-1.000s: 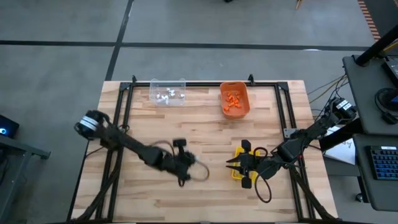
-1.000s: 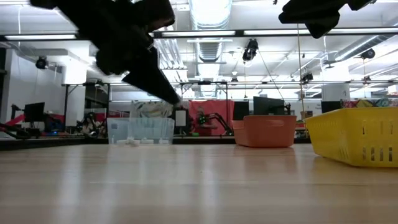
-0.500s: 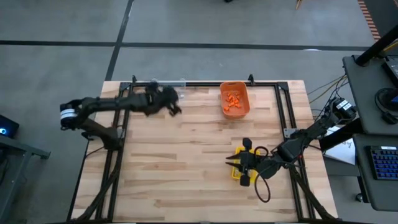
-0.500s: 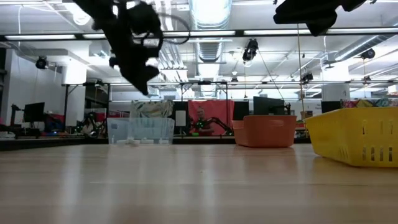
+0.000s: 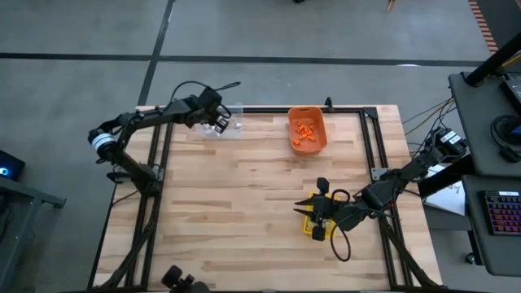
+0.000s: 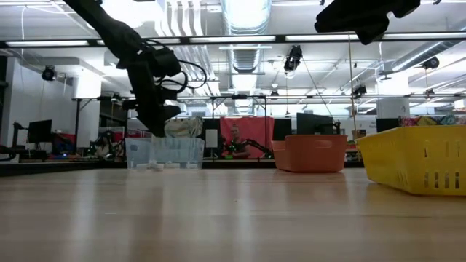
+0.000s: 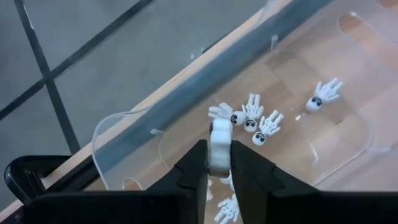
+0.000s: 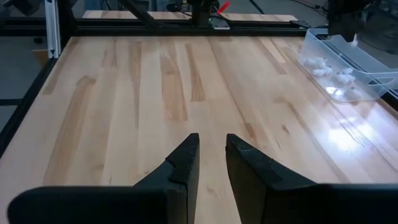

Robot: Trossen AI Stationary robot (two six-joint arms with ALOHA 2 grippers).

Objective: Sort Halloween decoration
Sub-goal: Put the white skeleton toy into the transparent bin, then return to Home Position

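My left gripper (image 5: 218,122) hangs over the clear bin (image 5: 237,130) at the table's far left, shut on a small white trinket (image 7: 219,142). In the left wrist view, several white skeleton-hand trinkets (image 7: 252,121) lie on the clear bin's floor below it. Small orange trinkets (image 5: 305,129) lie in the orange bin (image 5: 320,143). My right gripper (image 5: 303,208) waits above the yellow bin (image 5: 313,229) near the table's right side, a little open and holding nothing (image 8: 211,146). My left gripper pinches the white trinket (image 7: 219,134) between its two fingers (image 7: 194,163). It comes from above, pointing down into the clear bin. The trinket is lifted clear of the bin's floor, and its end sticks out past the fingertips.
The clear bin (image 6: 166,153), orange bin (image 6: 309,153) and yellow bin (image 6: 415,160) stand on the wooden table. A black frame rail (image 5: 269,110) runs along the far edge. Bare wood (image 5: 244,195) lies between the arms.
My left arm has swung from the table's middle, near the near side, up and away toward the far left corner. It now hangs over the clear bin. My right arm has kept nearly still.
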